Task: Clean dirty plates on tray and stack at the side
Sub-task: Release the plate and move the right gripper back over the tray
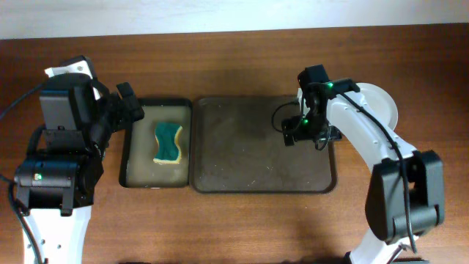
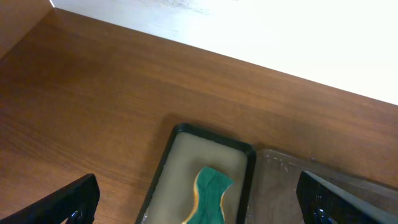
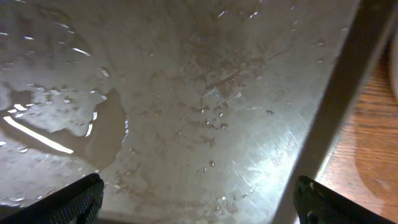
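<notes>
Zero on tray [image 1: 234, 154]; plates [image 1: 382, 99] off its right rim

Hovering low over the wet floor with right hand [image 1: 289, 134] spread wide, gripping nothing. Just rightward, past the rim, onto the desk [image 1: 234, 220] to the plates, count hidden by arm. Far from left hand [image 1: 132, 104], likewise spread, beside sponge [image 1: 168, 142].

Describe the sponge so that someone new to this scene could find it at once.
On the brown wooden table a large dark tray and a smaller tray sit side by side, the smaller one next to the left arm. The sponge lies in the middle of it. It is the only green thing in view, with a yellow edge and a pinched waist.
</notes>
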